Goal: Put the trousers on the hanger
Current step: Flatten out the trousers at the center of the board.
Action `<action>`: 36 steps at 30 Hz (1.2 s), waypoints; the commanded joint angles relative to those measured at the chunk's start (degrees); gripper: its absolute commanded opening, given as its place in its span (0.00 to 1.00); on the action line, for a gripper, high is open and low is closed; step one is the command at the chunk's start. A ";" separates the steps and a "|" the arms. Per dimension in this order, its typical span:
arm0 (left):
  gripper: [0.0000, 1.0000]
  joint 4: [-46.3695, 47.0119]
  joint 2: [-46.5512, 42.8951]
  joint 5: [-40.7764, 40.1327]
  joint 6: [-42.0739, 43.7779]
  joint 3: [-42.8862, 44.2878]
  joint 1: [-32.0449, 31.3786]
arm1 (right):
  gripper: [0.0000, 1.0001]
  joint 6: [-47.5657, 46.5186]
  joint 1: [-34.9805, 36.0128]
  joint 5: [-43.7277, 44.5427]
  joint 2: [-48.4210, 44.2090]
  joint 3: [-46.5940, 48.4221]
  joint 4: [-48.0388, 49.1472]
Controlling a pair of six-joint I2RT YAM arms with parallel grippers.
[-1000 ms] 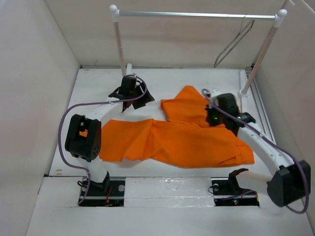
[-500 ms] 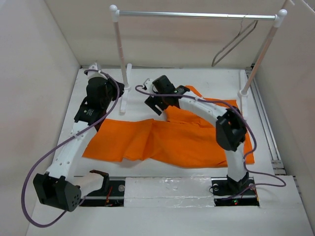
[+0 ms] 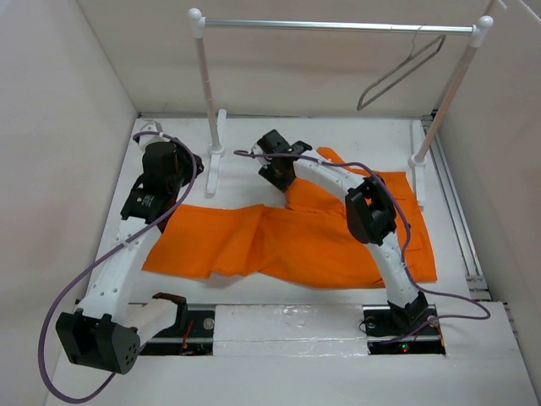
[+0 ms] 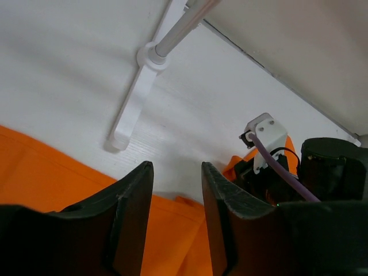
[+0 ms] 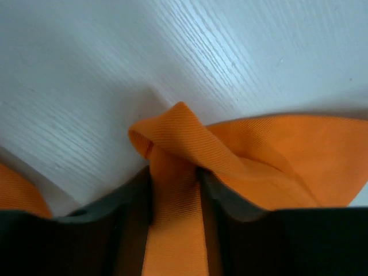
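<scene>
Right wrist: right tool (image 5: 175, 198) is closing around a thin trousers (image 5: 276, 152) fold.
Left tool (image 4: 177, 169): hovering ajar, empty.
Risk: fold probably slipping free during lifting.

**White table bearing orange cloth, two post feet, two arm bases**

The table (image 3: 355, 135) is carrying the trousers (image 3: 287, 245), which are lying spread across its middle, running from the left side to the right. Beyond them the left foot (image 3: 215, 161) is sitting apart from the cloth. The right foot (image 3: 417, 161) is lying just beside the cloth's right end, and contact there is unclear. The left base (image 3: 173, 334) and right base (image 3: 404, 330) are sitting at the near edge.
</scene>
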 commanded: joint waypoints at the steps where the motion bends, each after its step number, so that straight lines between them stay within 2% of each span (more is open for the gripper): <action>1: 0.35 -0.28 -2.24 -1.27 0.53 2.02 0.08 | 0.40 0.77 -1.05 1.86 -0.02 1.52 -2.78; 2: 0.36 -0.20 -2.67 -1.36 0.35 1.84 0.08 | 0.27 0.68 -1.05 1.69 -0.73 -0.75 -0.61; 3: 0.40 -0.46 -2.76 -1.70 0.18 1.76 0.08 | 0.04 0.77 -1.05 1.34 -1.69 -1.56 0.29; 4: 0.40 -0.55 -2.94 -1.71 -0.17 1.58 0.08 | 0.00 0.86 -1.05 1.07 -3.44 -2.09 1.08; 7: 0.41 -0.72 -3.20 -2.50 -0.53 0.79 0.08 | 0.00 1.21 0.18 -0.33 -7.40 -2.27 3.19; 8: 0.46 -0.72 -3.12 -2.59 -0.70 0.44 0.08 | 0.00 1.12 0.79 -1.73 -11.94 -2.61 5.02; 10: 0.47 -0.90 -2.59 -1.80 -0.53 0.09 0.08 | 0.00 1.21 1.58 -3.49 -18.10 -5.77 7.58; 11: 0.52 -0.99 -1.81 -1.45 -0.27 -0.18 0.08 | 0.00 1.64 2.19 -5.33 -25.10 -7.52 10.46; 14: 0.52 -1.60 -0.05 -0.04 0.17 -0.09 0.08 | 0.00 5.14 1.15 -8.23 -36.03 -16.75 15.57; 15: 0.52 -1.69 0.22 0.31 0.87 0.08 0.08 | 0.00 6.21 0.01 -10.16 -43.20 -19.38 16.98; 16: 0.52 -1.69 0.48 0.31 1.14 0.35 0.08 | 0.00 7.61 -3.22 -11.66 -46.84 -26.45 18.91; 18: 0.53 -1.43 1.63 0.49 2.02 1.92 0.08 | 0.00 12.88 -7.80 -19.21 -56.65 -35.00 24.53; 19: 0.53 -1.43 2.06 0.75 2.28 2.54 0.08 | 0.00 14.55 -10.52 -21.76 -59.50 -43.84 26.99; 20: 0.53 -1.43 3.46 1.28 2.55 4.11 0.08 | 0.00 17.35 -15.94 -24.22 -61.71 -48.02 29.36; 22: 0.53 -1.69 5.22 0.50 3.34 5.96 -1.58 | 0.00 18.43 -21.59 -25.21 -65.31 -54.62 29.74; 23: 0.53 -1.78 7.32 -0.55 3.60 8.06 -3.94 | 0.00 20.61 -26.84 -27.21 -65.51 -60.04 30.52; 24: 0.54 -1.52 8.39 -0.30 3.95 8.52 -4.83 | 0.00 20.72 -29.07 -27.93 -64.99 -61.84 30.18; 26: 0.62 -0.29 12.67 2.93 3.69 8.96 -5.37 | 0.00 19.23 -32.15 -29.59 -61.92 -63.87 28.25; 28: 0.62 0.33 18.03 8.55 2.64 8.87 -5.37 | 0.07 17.40 -33.65 -30.31 -59.72 -63.97 29.29; 29: 0.62 0.33 19.89 8.58 2.46 8.53 -5.37 | 0.07 17.21 -33.66 -30.22 -59.01 -63.97 29.65; 30: 0.62 1.98 24.44 14.32 2.64 7.56 -5.89 | 0.04 16.51 -33.66 -27.26 -57.53 -61.70 28.61; 32: 0.61 2.70 25.79 17.42 3.77 7.73 -6.51 | 0.00 15.89 -33.66 -25.41 -55.50 -58.90 26.86; 34: 0.58 4.01 28.42 17.80 6.14 8.60 -12.11 | 0.00 14.75 -33.66 -21.36 -54.18 -57.03 23.51; 36: 0.58 4.11 29.48 15.96 8.17 9.57 -18.51 | 0.00 14.39 -34.71 -21.61 -53.91 -57.28 23.50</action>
